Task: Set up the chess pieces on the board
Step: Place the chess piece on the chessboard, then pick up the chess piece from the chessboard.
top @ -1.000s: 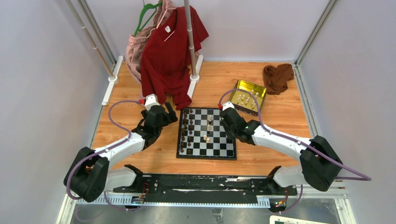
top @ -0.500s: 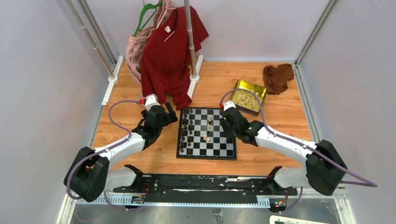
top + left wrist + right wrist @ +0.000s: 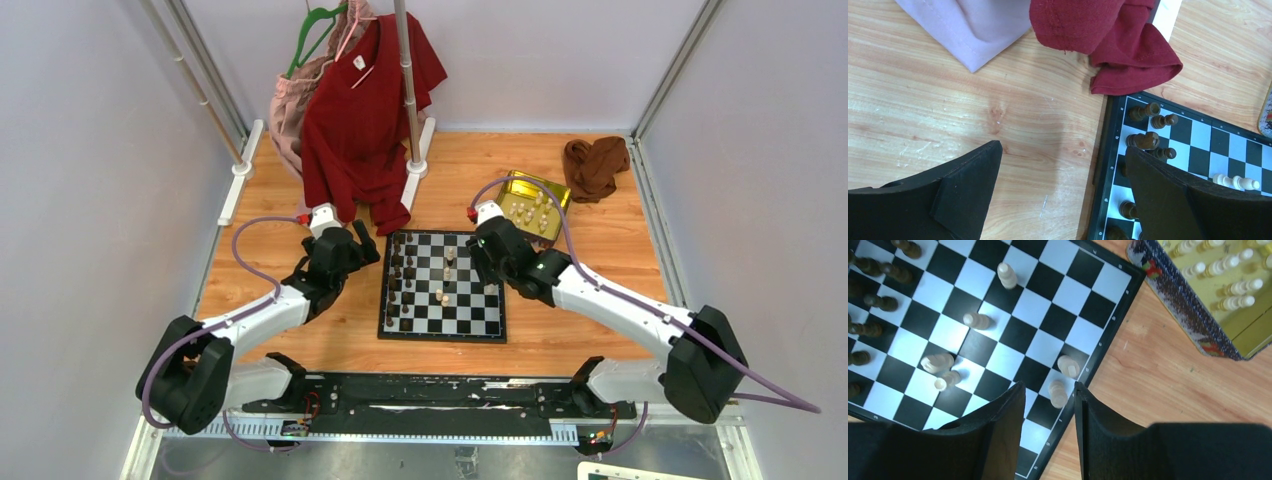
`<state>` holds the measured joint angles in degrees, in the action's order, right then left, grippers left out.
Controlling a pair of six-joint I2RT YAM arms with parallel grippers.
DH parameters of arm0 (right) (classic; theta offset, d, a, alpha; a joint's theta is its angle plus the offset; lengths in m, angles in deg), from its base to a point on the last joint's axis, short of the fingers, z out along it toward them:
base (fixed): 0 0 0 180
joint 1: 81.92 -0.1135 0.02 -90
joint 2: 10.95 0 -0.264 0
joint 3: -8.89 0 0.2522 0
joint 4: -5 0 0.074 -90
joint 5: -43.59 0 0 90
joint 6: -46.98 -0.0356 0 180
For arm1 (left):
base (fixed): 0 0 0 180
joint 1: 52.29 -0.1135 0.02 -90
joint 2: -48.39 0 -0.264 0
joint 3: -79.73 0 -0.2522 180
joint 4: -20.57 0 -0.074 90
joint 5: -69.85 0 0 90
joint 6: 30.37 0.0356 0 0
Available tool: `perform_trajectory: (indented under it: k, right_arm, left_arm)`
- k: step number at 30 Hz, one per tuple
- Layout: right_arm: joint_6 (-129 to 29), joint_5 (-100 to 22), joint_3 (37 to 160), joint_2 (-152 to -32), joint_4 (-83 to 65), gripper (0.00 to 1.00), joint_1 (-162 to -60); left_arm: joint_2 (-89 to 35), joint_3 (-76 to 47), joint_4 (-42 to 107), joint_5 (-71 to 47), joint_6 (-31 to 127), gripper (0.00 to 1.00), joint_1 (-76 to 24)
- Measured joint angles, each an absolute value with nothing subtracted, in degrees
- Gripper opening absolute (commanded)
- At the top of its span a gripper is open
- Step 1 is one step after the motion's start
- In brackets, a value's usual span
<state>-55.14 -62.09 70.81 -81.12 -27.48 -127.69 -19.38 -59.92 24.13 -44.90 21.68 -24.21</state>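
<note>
**Board:** A flat, square, black-and-white checked board [image 3: 474, 318] is laid at the centre of the light wooden table [image 3: 600, 270].

**Dark pieces:** Dark brown turned pieces [image 3: 397, 282] are ranged along the board's 9 o'clock edge.

**Cream pieces:** Of the cream turned pieces [image 3: 977, 320], four are spread over the middle squares. Two are stood by the 3 o'clock edge. More are stored in the open gold rectangular tin [image 3: 512, 182], set at 1 o'clock from the board and apart from it.

**Left gripper** [image 3: 1063, 150]**:** It is positioned over bare wood off the board's 10 o'clock corner. Its jaws are spread wide.

**Right gripper** [image 3: 1048, 388]**:** It is positioned over the board's 3 o'clock edge. Its jaws are parted, and one cream piece is stood on the board well below the tips. As far as can be seen, the piece is clear of both pads.

**Shirt:** A red knit shirt [image 3: 370, 110] is hung at 11 o'clock. Its hem is laid just beside the board's corner.

**Garment:** A pale pink garment [image 3: 292, 105] is hung beside the shirt, at its 9 o'clock.

**Cloth:** A crumpled brown cloth [image 3: 595, 165] is placed at 1 o'clock, beyond the tin.
</note>
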Motion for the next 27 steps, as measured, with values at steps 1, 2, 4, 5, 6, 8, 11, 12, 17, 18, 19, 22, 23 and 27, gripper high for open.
perform_trajectory:
  k: [1,2,4,5,6,8,11,12,17,18,19,22,23,27]
  right_arm:
    - [-54.94,-61.92,71.75,-81.95,-27.46,0.45,-127.69]
    - [-54.63,-61.79,72.84,-83.04,-27.42,0.45,-127.69]
    - [-53.96,-61.37,74.92,-85.45,-27.35,0.45,-127.69]
    - [-53.63,-61.04,76.28,-87.06,-27.18,0.45,-127.69]
    - [-53.37,-60.87,77.15,-88.22,-26.92,0.45,-127.69]
    - [-52.58,-60.39,79.29,-91.26,-26.37,0.45,-127.69]
    - [-51.73,-59.67,81.98,-95.35,-25.65,0.45,-127.69]
    - [-51.35,-59.43,83.01,-97.01,-25.36,0.45,-127.69]
    - [-50.48,-58.27,86.16,-102.43,-24.34,0.45,-127.67]
    - [-50.41,-58.03,86.57,-103.20,-24.12,0.45,-127.67]
    - [-50.35,-57.87,87.01,-103.92,-24.07,0.45,-127.67]
    - [-50.04,-56.93,88.25,-105.95,-23.55,0.45,-127.52]
    - [-49.91,-56.74,88.78,-106.69,-23.44,0.44,-127.39]
    - [-49.61,-55.62,90.00,-109.07,-22.50,0.44,-126.89]
  left_arm:
    - [-19.33,-59.94,24.11,-44.88,21.68,1.00,-24.21]
    - [-19.29,-59.94,24.11,-44.88,21.68,1.00,-24.21]
    - [-19.18,-59.94,24.11,-44.88,21.68,1.00,-24.21]
    - [-19.14,-59.94,24.11,-44.88,21.68,1.00,-24.21]
    - [-19.09,-59.94,24.11,-44.88,21.68,1.00,-24.21]
    - [-18.94,-59.94,24.11,-44.86,21.68,1.00,-24.21]
    - [-18.81,-59.94,24.11,-44.86,21.68,1.00,-24.21]
    - [-18.74,-59.94,24.09,-44.84,21.68,1.00,-24.21]
    - [-18.68,-59.94,24.09,-44.84,21.70,1.00,-24.21]
    - [-18.68,-59.94,24.11,-44.84,21.68,1.00,-24.21]
    - [-18.68,-59.94,24.11,-44.84,21.70,1.00,-24.21]
    - [-18.68,-59.94,24.09,-44.84,21.70,1.00,-24.21]
    - [-18.68,-59.94,24.09,-44.84,21.70,1.00,-24.21]
    - [-18.68,-59.94,24.09,-44.84,21.72,1.00,-24.21]
